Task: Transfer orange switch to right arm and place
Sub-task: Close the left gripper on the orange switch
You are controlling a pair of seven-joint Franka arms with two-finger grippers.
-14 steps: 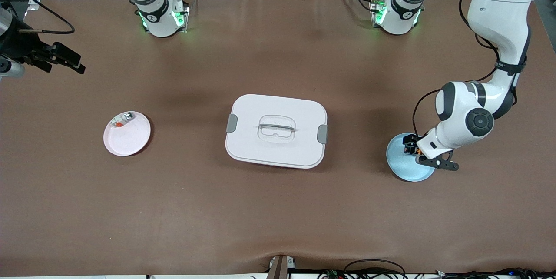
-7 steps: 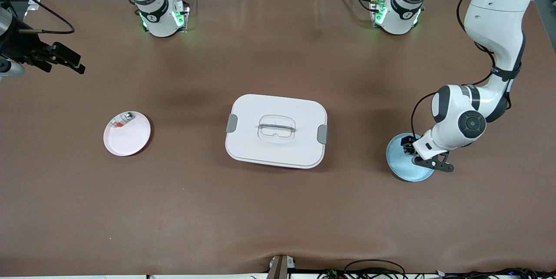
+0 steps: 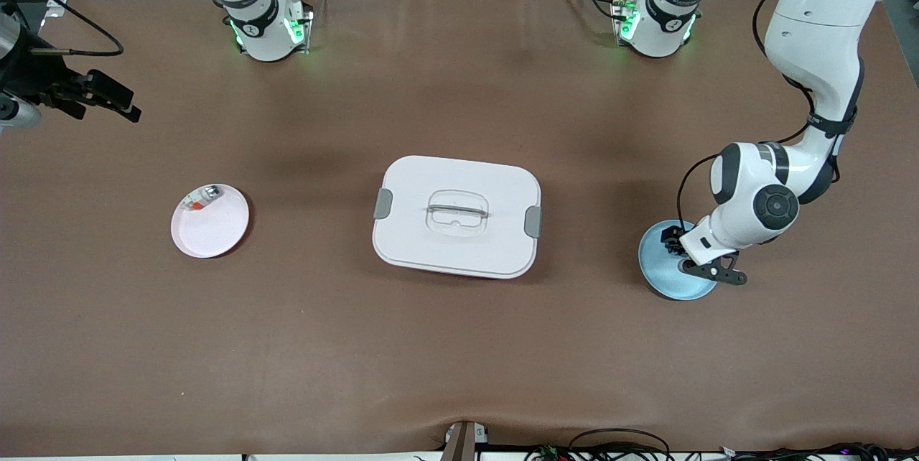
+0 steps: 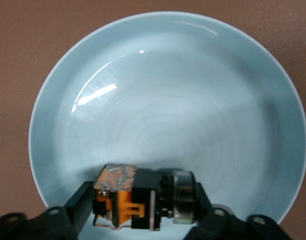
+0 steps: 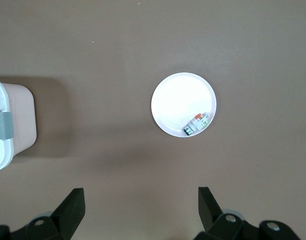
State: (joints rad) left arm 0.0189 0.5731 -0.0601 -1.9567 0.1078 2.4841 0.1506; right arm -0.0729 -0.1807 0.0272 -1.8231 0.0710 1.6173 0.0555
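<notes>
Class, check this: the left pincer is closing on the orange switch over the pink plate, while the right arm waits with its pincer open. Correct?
Not quite. The left pincer is closing on the orange switch over the light blue plate, as the left wrist view shows. The right pincer waits open.

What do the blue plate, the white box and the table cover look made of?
Blue plate: probably glazed ceramic, possibly glossy plastic; sharp bright highlights on a smooth pale surface.
White box: likely matte plastic; even, dull white lid with rounded corners, grey latches and a clear moulded handle.
Table cover: seems a brown mat or cloth; flat and matte, with a slight wrinkle at the edge nearest the front camera.
</notes>
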